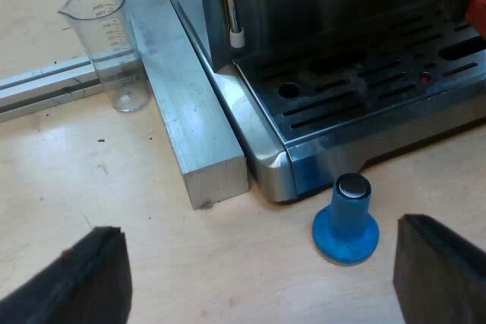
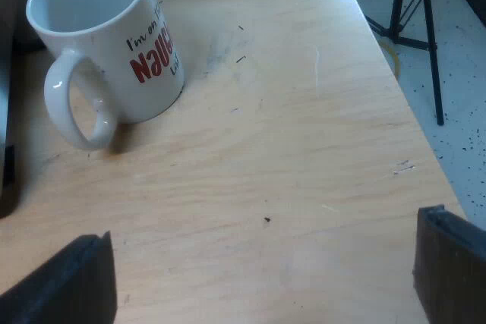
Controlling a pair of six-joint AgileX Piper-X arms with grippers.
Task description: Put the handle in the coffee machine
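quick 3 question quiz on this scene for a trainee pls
1. True or false: the mug lies on its side.
2. What stands just off the machine at its front corner? A) tamper B) spoon C) jug
3. Fill in: the left gripper and the right gripper are both ___.

Key: 1 false, it stands upright. 2 A. 3 open.
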